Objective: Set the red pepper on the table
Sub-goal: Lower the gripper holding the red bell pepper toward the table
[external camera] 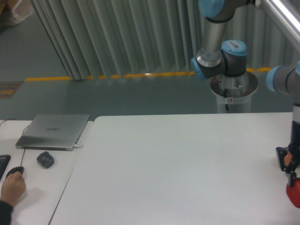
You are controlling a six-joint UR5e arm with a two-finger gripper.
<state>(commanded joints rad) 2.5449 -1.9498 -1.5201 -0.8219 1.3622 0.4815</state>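
Note:
The red pepper [294, 196] shows as a glossy red shape at the far right edge of the view, seen against the white table [178, 168], and is partly cut off by the frame. My gripper [294, 180] reaches down at a slant onto its top. A dark part of it shows at the pepper's upper side; the fingers are out of frame. I cannot tell whether the jaws clamp the pepper or whether the pepper rests on the table.
A narrower white desk [33, 197] on the left holds a closed laptop [54, 131], a small dark object [45, 160], and a mouse [15, 171] under a person's hand [13, 187]. The robot's base column [233, 91] stands behind the table.

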